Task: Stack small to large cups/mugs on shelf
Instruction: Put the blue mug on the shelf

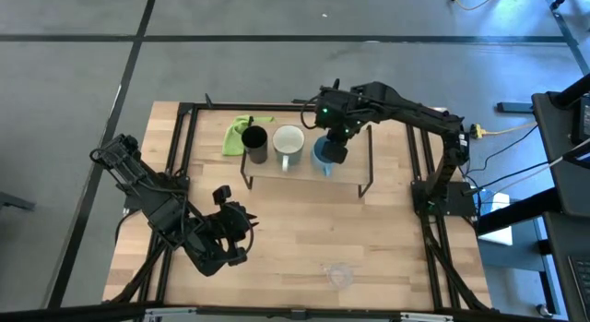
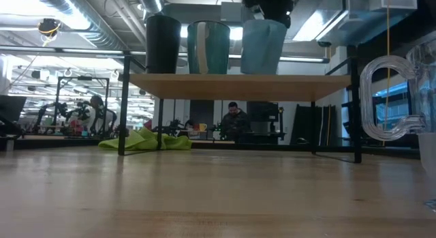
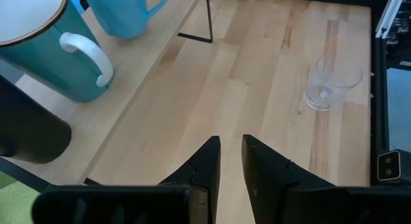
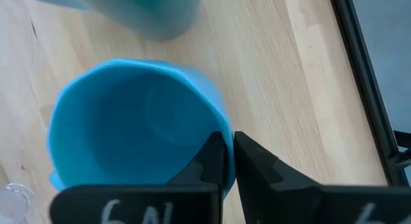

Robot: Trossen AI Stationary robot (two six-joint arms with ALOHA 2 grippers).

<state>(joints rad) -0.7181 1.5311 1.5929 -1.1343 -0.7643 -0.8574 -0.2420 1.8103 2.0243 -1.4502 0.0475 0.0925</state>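
You can read only one marking: white handwritten characters that look like "6N" on the dark body of the right gripper (image 4: 229, 161); further strokes are cut off.

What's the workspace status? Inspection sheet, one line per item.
Surface: wooden table, bare around the shelf.
Job's things: black cup, white handled mug and light blue mug in a row on the shelf; clear cup on the table near the front edge.
Clutter: green cloth behind the shelf.
Grippers: right gripper pinching the light blue mug's rim; left gripper slightly open, empty, above the table.
Cables: yellow cable right of the table.
Surroundings: a person seated in the room behind.
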